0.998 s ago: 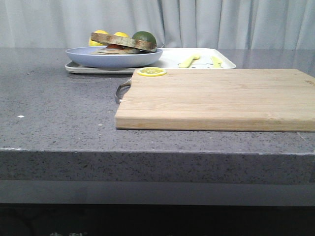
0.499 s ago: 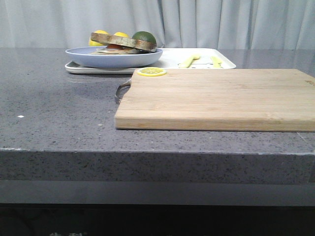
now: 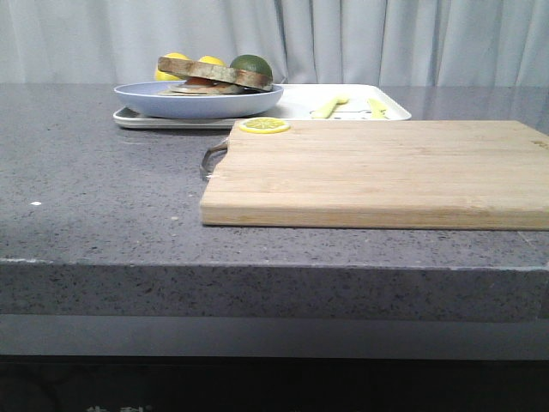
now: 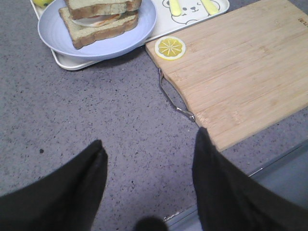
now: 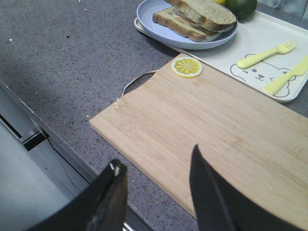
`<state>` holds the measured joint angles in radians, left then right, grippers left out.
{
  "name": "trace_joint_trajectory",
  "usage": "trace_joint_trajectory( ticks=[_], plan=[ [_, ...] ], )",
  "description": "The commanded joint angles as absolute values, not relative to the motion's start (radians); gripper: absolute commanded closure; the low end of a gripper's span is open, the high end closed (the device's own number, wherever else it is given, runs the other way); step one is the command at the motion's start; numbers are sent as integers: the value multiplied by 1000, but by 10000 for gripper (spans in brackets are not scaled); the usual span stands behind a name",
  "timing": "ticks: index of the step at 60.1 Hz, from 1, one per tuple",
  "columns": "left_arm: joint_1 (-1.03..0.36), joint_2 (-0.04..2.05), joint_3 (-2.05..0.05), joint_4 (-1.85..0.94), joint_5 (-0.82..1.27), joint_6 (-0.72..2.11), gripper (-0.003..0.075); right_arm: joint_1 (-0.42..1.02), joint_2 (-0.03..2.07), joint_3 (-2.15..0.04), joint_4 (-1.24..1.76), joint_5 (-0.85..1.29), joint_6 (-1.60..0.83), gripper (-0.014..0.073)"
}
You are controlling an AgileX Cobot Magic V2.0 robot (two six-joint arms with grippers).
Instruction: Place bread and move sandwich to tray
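Note:
The sandwich (image 3: 206, 84) lies on the pale blue plate (image 3: 197, 101), which stands on the left end of the white tray (image 3: 300, 103) at the back. Its top bread slice (image 3: 214, 71) rests tilted over the fried egg filling. The left wrist view shows the sandwich (image 4: 98, 19), the plate (image 4: 120, 45) and the tray rim (image 4: 72, 65). My left gripper (image 4: 150, 139) is open and empty over the bare counter, short of the plate. My right gripper (image 5: 156, 156) is open and empty over the cutting board's near corner, far from the sandwich (image 5: 197, 17). Neither gripper shows in the front view.
A light wooden cutting board (image 3: 377, 172) with a metal handle fills the middle and right; a lemon slice (image 3: 264, 125) lies on its back left corner. A yellow fork (image 5: 264, 55) and knife (image 5: 284, 79) lie on the tray. A lime (image 3: 251, 64) and lemons (image 3: 174, 62) sit behind the plate.

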<state>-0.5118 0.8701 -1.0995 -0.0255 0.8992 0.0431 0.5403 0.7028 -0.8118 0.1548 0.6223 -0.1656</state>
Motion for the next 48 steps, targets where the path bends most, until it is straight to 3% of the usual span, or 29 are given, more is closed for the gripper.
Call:
trace_joint_trajectory(
  ticks=[1, 24, 48],
  plan=[
    [-520, 762, -1035, -20, 780, 32, 330, 542, 699, -838, 154, 552, -167, 254],
    [-520, 415, -803, -20, 667, 32, 330, 542, 699, -838, 154, 552, -167, 254],
    [-520, 395, -789, 8, 661, 32, 330, 542, 699, -838, 154, 552, -167, 254]
  ],
)
